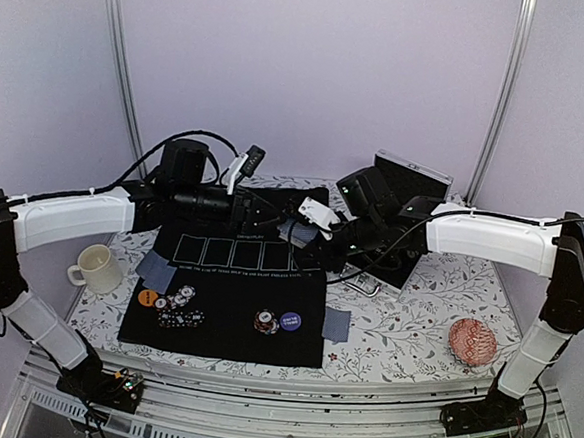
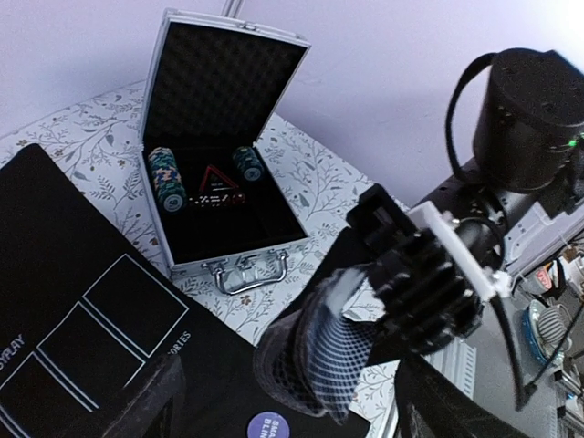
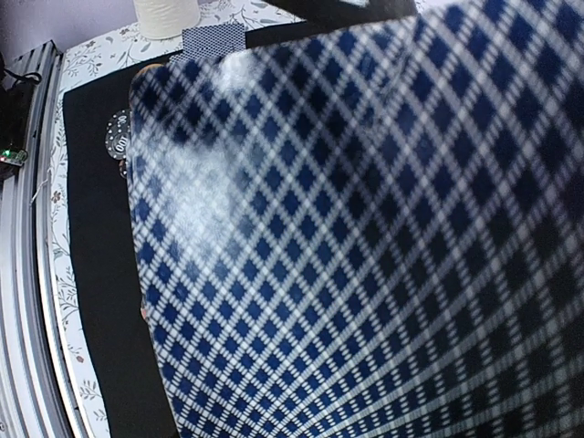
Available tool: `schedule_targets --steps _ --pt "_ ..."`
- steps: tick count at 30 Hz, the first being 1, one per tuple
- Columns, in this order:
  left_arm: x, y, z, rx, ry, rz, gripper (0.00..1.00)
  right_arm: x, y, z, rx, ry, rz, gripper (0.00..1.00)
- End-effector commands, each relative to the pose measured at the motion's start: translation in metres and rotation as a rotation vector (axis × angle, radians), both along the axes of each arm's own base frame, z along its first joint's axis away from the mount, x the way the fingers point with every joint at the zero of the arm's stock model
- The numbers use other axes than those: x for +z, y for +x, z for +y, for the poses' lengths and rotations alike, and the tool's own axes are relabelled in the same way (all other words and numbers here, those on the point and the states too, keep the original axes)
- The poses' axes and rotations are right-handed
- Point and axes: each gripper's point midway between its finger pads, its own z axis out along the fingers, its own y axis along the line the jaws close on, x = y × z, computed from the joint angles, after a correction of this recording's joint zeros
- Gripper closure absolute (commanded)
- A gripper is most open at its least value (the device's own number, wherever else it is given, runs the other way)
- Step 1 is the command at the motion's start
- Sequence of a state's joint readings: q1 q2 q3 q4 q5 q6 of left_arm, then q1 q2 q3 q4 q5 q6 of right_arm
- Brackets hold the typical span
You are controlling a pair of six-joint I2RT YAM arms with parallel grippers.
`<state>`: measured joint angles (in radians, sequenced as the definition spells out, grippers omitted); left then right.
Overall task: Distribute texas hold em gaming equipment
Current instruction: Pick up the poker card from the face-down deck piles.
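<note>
Heads up, your right gripper (image 2: pixel 365 315) is clamped on the blue-and-white diamond-backed playing cards (image 2: pixel 315 360). They're bowed a bit and stick out in front of its fingers above the black felt mat (image 1: pixel 226 305). Can't tell how many cards are in there. Your left gripper (image 2: pixel 287 388) has its jaws spread wide, one on each side of those cards, and I can't tell if either finger touches them. Below the held cards, on the mat, sits the purple round button disc (image 2: pixel 269 427). Past both grippers is the open silver metal case (image 2: pixel 228 265) with rolls of teal poker chips (image 2: pixel 167 178) inside. On the mat, nearer the arm bases than the left gripper, are small mixed chip stacks (image 1: pixel 179 299) and the orange round disc (image 1: pixel 147 297).
</note>
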<state>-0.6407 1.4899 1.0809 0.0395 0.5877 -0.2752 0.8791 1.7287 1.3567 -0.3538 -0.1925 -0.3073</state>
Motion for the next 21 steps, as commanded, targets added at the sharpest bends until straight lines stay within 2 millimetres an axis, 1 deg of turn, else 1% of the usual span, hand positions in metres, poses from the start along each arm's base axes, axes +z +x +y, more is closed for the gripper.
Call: schedule_targets --steps 1,4,9,12,13,15,17,21 --pt "-0.009 0.016 0.0 0.056 0.079 -0.004 0.22 0.009 0.003 0.012 0.006 0.016 -0.019 0.63" --pt "-0.019 0.021 0.001 0.069 0.12 0.008 0.27 0.008 0.002 0.015 0.015 0.016 -0.018 0.63" --pt "-0.028 0.022 -0.002 0.072 0.146 0.018 0.31 0.003 0.001 0.02 0.025 0.005 -0.013 0.63" --pt "-0.031 0.026 0.002 0.097 0.187 0.01 0.44 0.002 0.001 0.019 0.025 0.007 -0.014 0.63" --pt "-0.031 0.028 0.005 0.114 0.202 0.005 0.51 0.003 0.0 0.019 0.025 0.009 -0.016 0.63" --pt "-0.032 0.031 0.011 0.142 0.23 -0.008 0.59 0.002 0.0 0.018 0.022 0.006 -0.016 0.63" --pt "-0.031 0.032 0.015 0.163 0.249 -0.018 0.64 0.0 0.0 0.017 0.021 0.002 -0.015 0.63" --pt "-0.03 0.031 0.02 0.176 0.259 -0.029 0.66 -0.002 0.0 0.017 0.02 -0.001 -0.014 0.63"
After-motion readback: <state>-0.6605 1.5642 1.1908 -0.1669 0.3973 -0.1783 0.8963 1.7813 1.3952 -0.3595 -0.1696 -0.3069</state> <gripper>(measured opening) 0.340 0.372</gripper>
